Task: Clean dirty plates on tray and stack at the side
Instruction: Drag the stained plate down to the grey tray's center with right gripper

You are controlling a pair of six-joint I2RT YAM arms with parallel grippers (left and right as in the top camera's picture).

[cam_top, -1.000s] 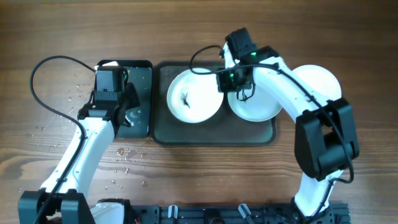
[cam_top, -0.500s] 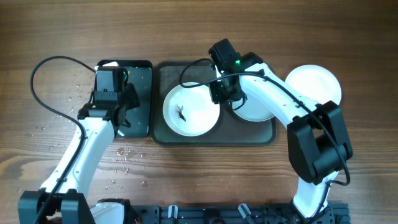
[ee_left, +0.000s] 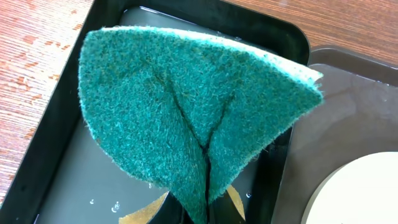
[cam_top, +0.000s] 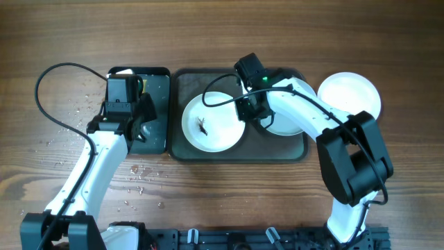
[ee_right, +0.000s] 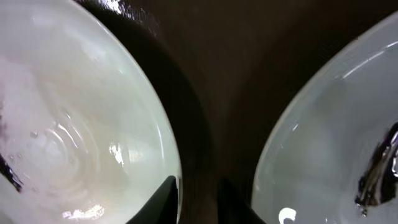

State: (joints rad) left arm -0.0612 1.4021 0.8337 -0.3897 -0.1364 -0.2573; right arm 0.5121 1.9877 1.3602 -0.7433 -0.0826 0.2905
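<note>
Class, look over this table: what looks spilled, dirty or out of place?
Water droplets are scattered on the wooden table beside the black tray, and one plate on the grey-green tray has a dark smudge at its centre.

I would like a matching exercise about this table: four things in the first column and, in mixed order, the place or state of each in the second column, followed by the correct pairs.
Column 1
1. green sponge
2. smudged plate
3. black tray
4. rightmost plate

Column 2
A. on the bare wooden table, off both trays
B. gripped and folded, in the air
C. on the grey-green tray, left half
D. beside the grey-green tray's left edge, wet inside

Pairs: 1-B, 2-C, 3-D, 4-A
</note>
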